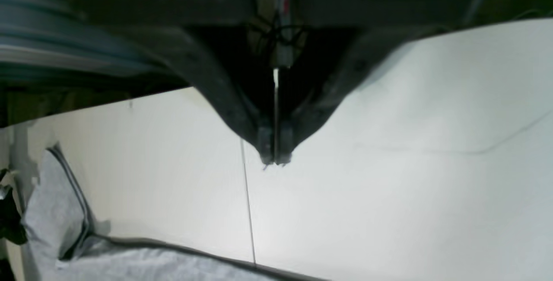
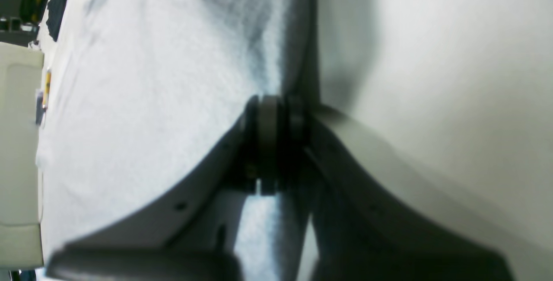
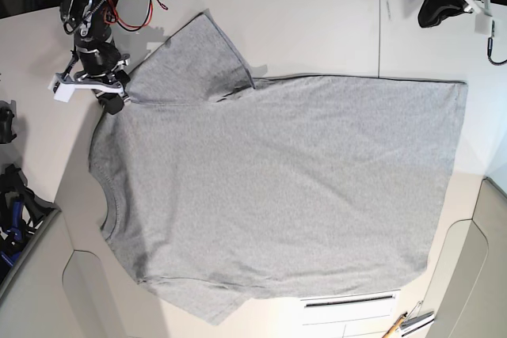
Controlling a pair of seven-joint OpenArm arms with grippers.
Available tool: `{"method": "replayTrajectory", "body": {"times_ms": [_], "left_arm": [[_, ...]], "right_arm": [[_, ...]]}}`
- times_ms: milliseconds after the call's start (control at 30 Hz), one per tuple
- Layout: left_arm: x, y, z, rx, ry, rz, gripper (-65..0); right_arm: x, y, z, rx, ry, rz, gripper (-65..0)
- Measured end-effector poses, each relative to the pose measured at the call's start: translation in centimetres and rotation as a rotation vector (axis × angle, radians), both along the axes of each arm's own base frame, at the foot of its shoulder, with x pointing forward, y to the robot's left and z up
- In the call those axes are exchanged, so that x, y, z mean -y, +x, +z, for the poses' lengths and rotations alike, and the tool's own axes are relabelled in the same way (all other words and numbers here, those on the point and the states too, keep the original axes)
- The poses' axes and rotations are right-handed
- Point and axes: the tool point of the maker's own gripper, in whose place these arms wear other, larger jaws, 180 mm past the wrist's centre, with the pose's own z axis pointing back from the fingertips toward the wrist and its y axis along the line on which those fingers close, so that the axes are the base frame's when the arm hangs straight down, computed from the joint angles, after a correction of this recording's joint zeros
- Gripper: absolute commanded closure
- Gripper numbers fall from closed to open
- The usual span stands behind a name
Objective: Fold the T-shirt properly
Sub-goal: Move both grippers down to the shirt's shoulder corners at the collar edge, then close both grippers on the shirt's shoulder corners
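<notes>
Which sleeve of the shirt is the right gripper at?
The sleeve spread flat at the table's far edge, beside the right gripper; the other sleeve lies at the near edge.

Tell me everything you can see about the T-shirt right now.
The T-shirt is heather grey, short-sleeved, soft knit, plain side up, with a ribbed crew neck. It lies spread nearly flat on the white table, neck at the base view's left, hem at its right, mildly wrinkled, one sleeve lying toward the near edge. The right gripper is shut on its far shoulder edge.

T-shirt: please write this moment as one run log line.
T-shirt: flat on table, unfolded | right gripper: shut on T-shirt shoulder edge | left gripper: shut, empty, above bare table
</notes>
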Motion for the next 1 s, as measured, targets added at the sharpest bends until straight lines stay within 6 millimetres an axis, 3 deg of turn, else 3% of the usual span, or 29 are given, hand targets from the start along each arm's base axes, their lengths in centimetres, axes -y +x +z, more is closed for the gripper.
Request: {"method": "replayTrajectory", "body": {"times_ms": [133, 333, 533, 700, 767, 1000], "left_arm": [[0.1, 1.0, 0.2, 0.015, -0.002, -0.007, -19.8], [0.2, 3.7, 1.0, 0.073, -0.005, -0.012, -19.9], [-1.2, 6.9, 1.6, 0.11, 0.024, 0.069, -19.9], [-3.7, 9.5, 1.2, 0.119, 0.058, 0.171, -20.1], [-4.8, 10.2, 0.8, 0.113, 0.059, 0.189, -23.5], [-10.4, 12.4, -0.9, 0.077, 0.075, 0.293, -26.1]], "right_arm": [[0.0, 0.0, 0.0, -0.002, -0.002, 0.002, 0.0], [0.0, -0.1, -0.1, -0.007, -0.012, 0.006, 0.0], [0.0, -0.1, -0.1, -0.007, -0.012, 0.006, 0.0], [0.0, -0.1, -0.1, -0.007, -0.012, 0.006, 0.0], [0.0, -0.1, -0.1, -0.007, -0.013, 0.006, 0.0], [0.0, -0.1, -0.1, -0.008, -0.019, 0.011, 0.0]]}}
